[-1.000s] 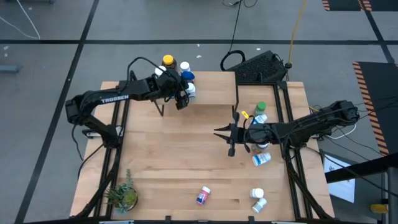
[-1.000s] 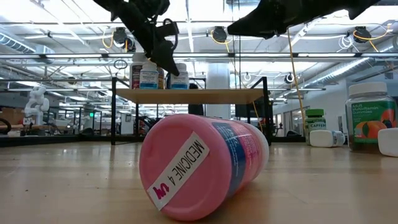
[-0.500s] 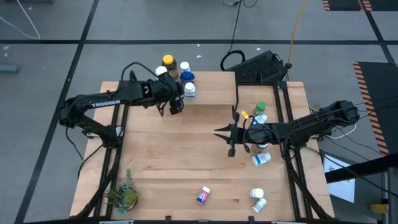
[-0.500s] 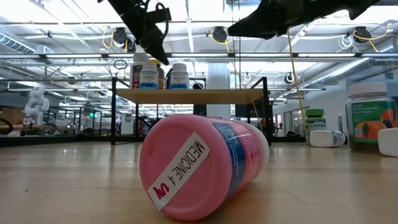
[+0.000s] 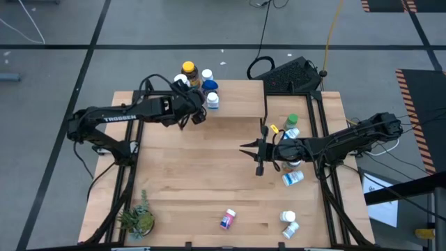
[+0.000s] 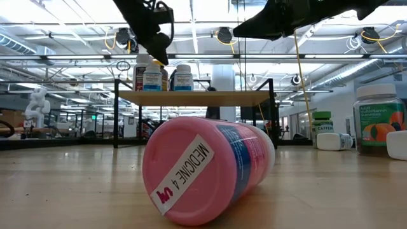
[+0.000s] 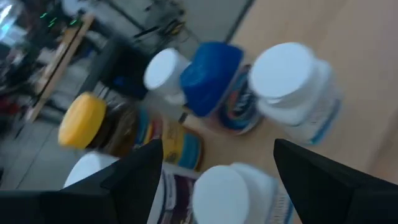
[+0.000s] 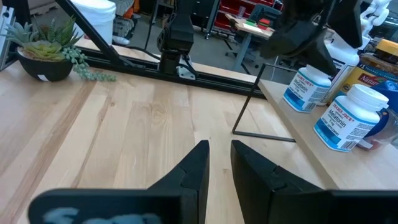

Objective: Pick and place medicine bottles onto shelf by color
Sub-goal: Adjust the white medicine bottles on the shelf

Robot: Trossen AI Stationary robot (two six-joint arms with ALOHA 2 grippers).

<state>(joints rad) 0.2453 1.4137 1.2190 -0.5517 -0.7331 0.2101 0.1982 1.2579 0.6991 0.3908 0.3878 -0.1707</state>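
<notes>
Up at eleven o'clock, left gripper spread and empty above bottles clustered on shelf; right gripper nearly closed, empty, at table centre.

We see the left arm stretched across the far left of the table, its left gripper raised with fingers spread wide and empty. The right arm reaches inward, its right gripper hovering mid-table, fingers nearly together.
</notes>
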